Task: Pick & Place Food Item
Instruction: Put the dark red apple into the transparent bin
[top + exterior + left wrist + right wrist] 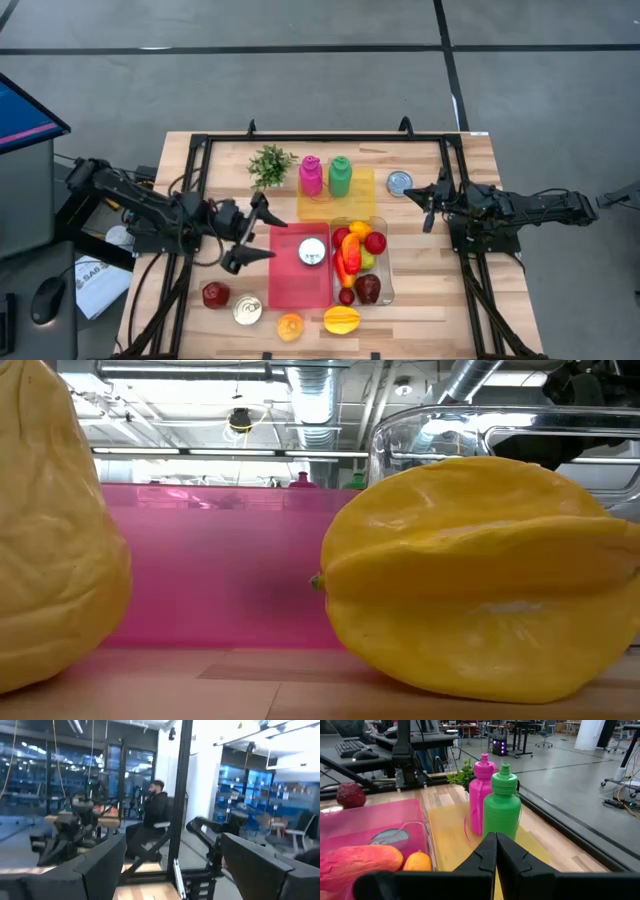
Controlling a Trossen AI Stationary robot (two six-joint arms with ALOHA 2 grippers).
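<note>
My left gripper (pixel 262 232) is open, holding nothing; I should lower it squarely over 1 food item before closing.

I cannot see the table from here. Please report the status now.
Left hand open, empty, beside pink tray. Right hand shut, empty, waiting. Food in clear bin; can on tray.

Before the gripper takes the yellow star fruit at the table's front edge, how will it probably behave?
The star fruit looks smooth and glossy, so fingers may slip. Its ridges suggest it would rock rather than roll freely. It probably stays rigid when gripped.
</note>
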